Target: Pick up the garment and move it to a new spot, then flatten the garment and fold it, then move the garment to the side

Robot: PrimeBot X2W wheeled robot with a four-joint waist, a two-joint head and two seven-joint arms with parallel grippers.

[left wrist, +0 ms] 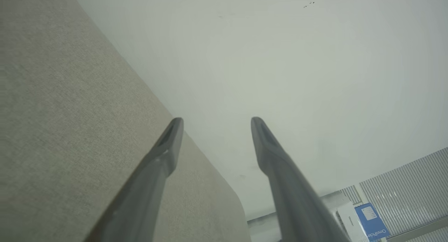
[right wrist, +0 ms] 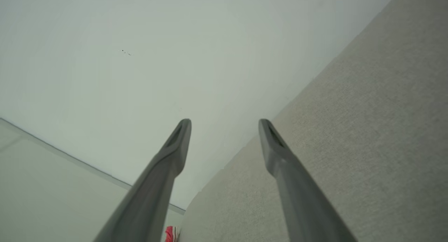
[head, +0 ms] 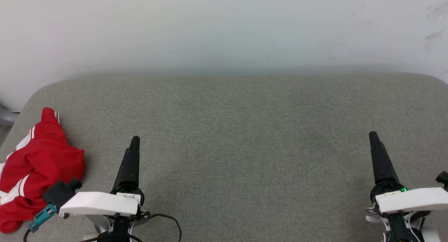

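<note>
Garment (head: 38, 158) lies crumpled on desk (head: 245, 130), just beside L hand (left wrist: 217, 124), far from R hand (right wrist: 224, 126); both hands w/ fingers apart, empty.

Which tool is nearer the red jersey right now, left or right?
Left. The left tool is just right of the crumpled red jersey at the gray cushion's left edge; the right tool is far across, near the right edge.

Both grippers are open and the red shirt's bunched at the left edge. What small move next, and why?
Probably swing the left gripper leftward over the garment. Its fingers stand open and empty, and the garment lies crumpled just to its left on the grey pad, far from the right gripper.
</note>
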